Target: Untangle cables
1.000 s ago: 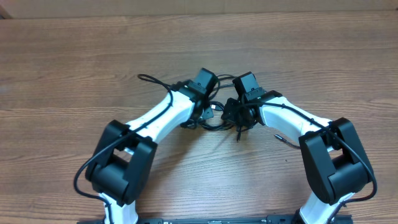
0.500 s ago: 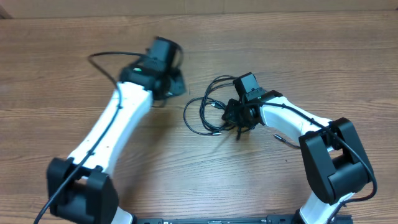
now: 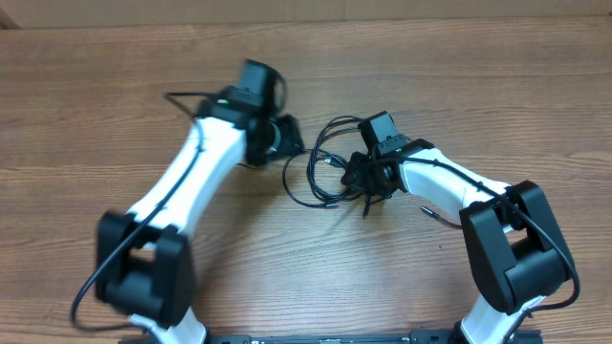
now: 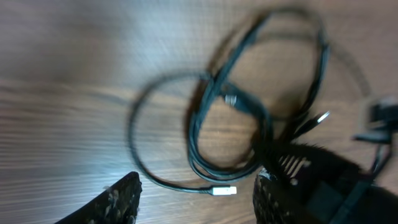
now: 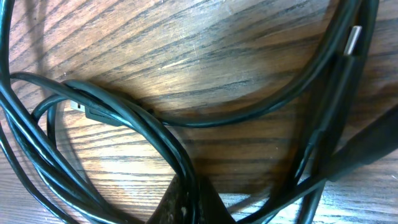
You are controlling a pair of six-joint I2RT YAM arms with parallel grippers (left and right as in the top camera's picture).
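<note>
Light: bright, even | Shadows: soft | Blur: left wrist view smeared by motion | Right wrist view: sharp, pale glare on table (image 5: 205, 56)

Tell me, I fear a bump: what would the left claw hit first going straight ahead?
Most likely the looped cables lying ahead of the left claw. The right claw lies beyond them. Depth is unclear.
</note>
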